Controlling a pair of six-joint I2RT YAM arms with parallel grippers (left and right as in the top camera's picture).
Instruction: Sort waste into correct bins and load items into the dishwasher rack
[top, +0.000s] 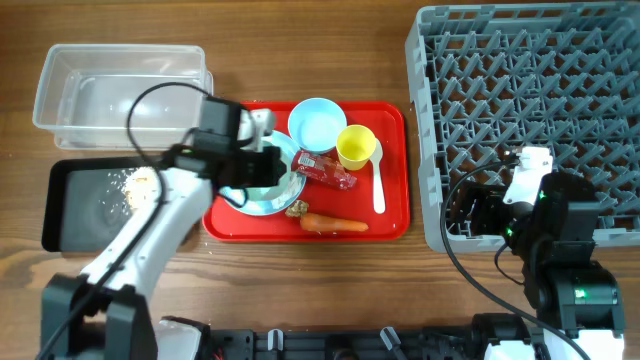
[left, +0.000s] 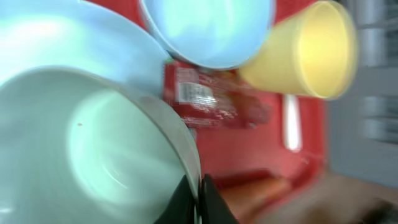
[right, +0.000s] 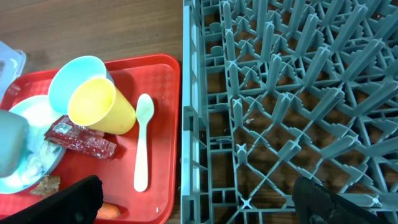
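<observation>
At mid-table, the left gripper (left: 198, 200) pinched the pale green bowl (left: 93, 155) by its rim above the flat red tray (top: 395, 215).
The right gripper (right: 199, 202) hung spread over the grey plastic grid rack (right: 280, 93) at the table's right edge.

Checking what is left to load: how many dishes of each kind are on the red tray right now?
Bowls: 1 (light blue bowl)
Plates: 1 (light blue plate)
Cups: 1 (yellow cup)
Spoons: 1 (white spoon)
Total: 4
</observation>
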